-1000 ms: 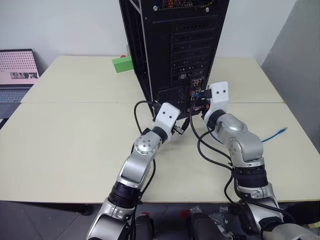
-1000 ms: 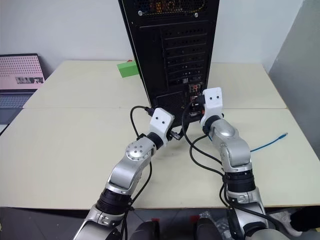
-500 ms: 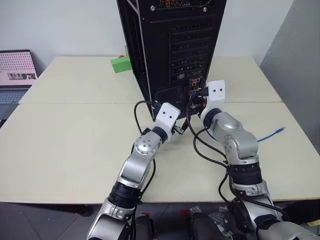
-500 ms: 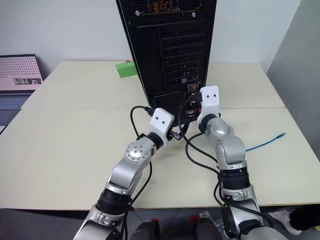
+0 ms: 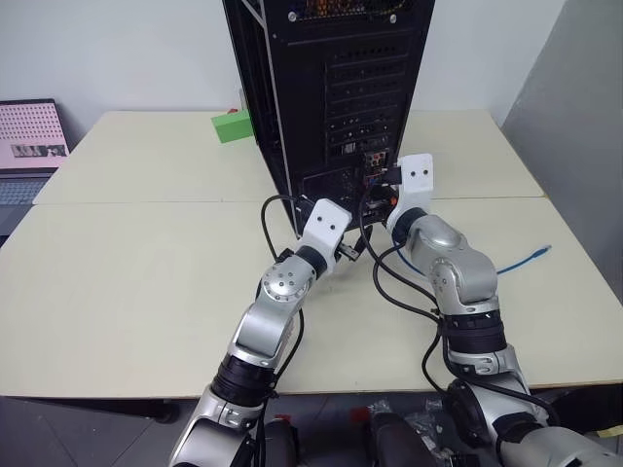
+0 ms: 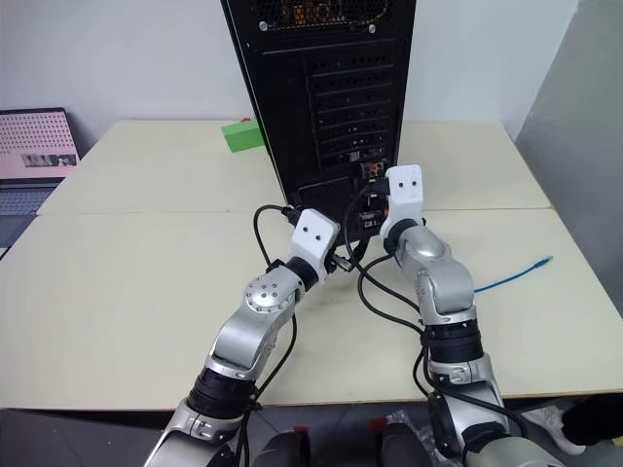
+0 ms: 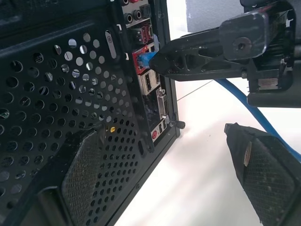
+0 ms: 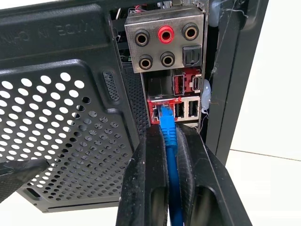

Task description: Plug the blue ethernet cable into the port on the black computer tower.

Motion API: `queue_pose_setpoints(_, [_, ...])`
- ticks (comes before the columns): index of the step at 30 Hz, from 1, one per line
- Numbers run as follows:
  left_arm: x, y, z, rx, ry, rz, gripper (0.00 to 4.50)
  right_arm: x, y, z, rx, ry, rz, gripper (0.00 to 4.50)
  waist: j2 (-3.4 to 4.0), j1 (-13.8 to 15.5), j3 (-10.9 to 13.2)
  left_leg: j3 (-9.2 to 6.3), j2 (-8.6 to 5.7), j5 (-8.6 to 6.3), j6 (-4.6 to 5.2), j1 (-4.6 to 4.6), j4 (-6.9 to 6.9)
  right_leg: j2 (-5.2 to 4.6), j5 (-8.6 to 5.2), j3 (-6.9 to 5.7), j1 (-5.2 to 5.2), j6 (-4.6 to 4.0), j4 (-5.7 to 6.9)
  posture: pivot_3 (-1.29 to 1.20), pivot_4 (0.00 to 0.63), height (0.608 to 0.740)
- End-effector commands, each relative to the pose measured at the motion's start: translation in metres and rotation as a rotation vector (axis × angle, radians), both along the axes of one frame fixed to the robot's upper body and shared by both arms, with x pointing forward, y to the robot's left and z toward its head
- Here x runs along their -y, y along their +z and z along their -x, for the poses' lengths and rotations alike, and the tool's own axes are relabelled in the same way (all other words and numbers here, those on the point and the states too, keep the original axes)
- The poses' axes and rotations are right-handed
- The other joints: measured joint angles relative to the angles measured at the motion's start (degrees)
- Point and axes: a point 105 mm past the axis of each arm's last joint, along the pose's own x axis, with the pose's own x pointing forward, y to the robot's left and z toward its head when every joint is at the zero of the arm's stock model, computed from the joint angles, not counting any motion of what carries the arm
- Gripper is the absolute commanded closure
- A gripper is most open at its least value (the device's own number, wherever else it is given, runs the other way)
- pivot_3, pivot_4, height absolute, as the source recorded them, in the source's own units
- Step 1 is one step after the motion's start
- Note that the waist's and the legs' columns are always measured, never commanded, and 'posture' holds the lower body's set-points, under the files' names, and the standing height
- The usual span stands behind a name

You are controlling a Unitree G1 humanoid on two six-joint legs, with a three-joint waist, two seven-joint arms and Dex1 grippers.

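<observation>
The insertion step is in hand: the right claw [image 8: 171, 141] is clamped shut on the thin bright blue ethernet cable [image 8: 169, 136] just behind its plug, whose tip sits at the mouth of the small red-rimmed port [image 8: 157, 112] in the connector cluster, centre of the right wrist view. Whether the plug is fully seated cannot be told. The cable's long axis runs along the claw's fingers, plug end pointing straight into the rear face of the tall black metal computer tower [image 5: 331, 88]; its free end trails across the pale desk [image 5: 127, 263] and stops short of the right edge of the left eye view. The left claw [image 7: 169, 169] stands open and empty beside the tower's mesh panel. Judged next: release.
</observation>
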Motion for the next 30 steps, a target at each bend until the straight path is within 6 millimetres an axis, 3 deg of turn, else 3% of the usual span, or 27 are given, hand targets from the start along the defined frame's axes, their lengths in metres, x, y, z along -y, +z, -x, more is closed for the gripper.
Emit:
queue_pose_setpoints(1, [0.000,0.016,0.005,0.044,-0.016,0.052,0.21,0.000,0.019,0.005,0.082,0.041,-0.020,3.80,0.00,0.0,0.0,0.00,0.00,0.00,0.00,0.00,0.00,0.00,0.00,0.00,0.00,0.00,0.00,0.00,0.150,0.740])
queue_pose_setpoints(6, [-0.005,0.020,0.006,0.039,-0.019,0.088,0.00,0.006,0.016,0.014,0.094,0.092,0.022,2.79,0.00,0.5,0.0,-0.01,-0.01,0.00,0.00,-0.09,-0.01,-0.02,0.00,-0.04,-0.01,0.00,-0.08,0.00,0.150,0.740])
queue_pose_setpoints(9, [-0.007,0.023,0.010,0.044,-0.050,0.078,0.00,0.021,0.016,0.025,0.125,0.145,0.076,2.31,0.00,0.8,0.0,0.00,-0.03,0.00,0.00,-0.32,0.01,-0.05,0.00,-0.06,-0.20,0.00,-0.09,0.00,0.150,0.740])
queue_pose_setpoints(15, [-0.031,0.009,0.018,-0.047,-0.073,-0.039,0.00,0.054,0.013,0.047,0.151,0.267,0.195,1.08,0.00,1.5,0.0,-0.03,-0.04,0.00,-0.01,-0.42,0.01,-0.06,0.00,-0.12,-0.27,0.01,-0.11,0.00,0.150,0.740])
queue_pose_setpoints(19, [-0.050,0.011,0.029,-0.076,-0.126,-0.103,0.00,0.071,0.009,0.069,0.132,0.422,0.251,0.11,-0.02,1.4,0.0,-0.04,-0.02,0.00,0.00,-0.40,0.00,-0.03,-0.01,-0.13,-0.28,0.01,-0.10,0.00,0.150,0.740])
queue_pose_setpoints(26, [-0.080,0.029,0.033,-0.078,-0.152,-0.133,0.00,0.081,0.029,0.092,0.150,0.586,0.192,0.01,-0.06,1.4,0.0,-0.04,-0.01,0.00,0.00,-0.39,0.02,-0.04,-0.01,-0.13,-0.25,0.01,-0.10,0.00,0.150,0.740])
queue_pose_setpoints(30, [-0.081,0.030,0.037,-0.089,-0.192,-0.130,0.00,0.081,0.032,0.092,0.159,0.592,0.196,0.01,-0.07,1.5,0.1,-0.04,-0.02,0.00,0.00,-0.39,0.03,-0.04,-0.01,-0.13,-0.23,0.01,-0.12,0.00,0.150,0.740])
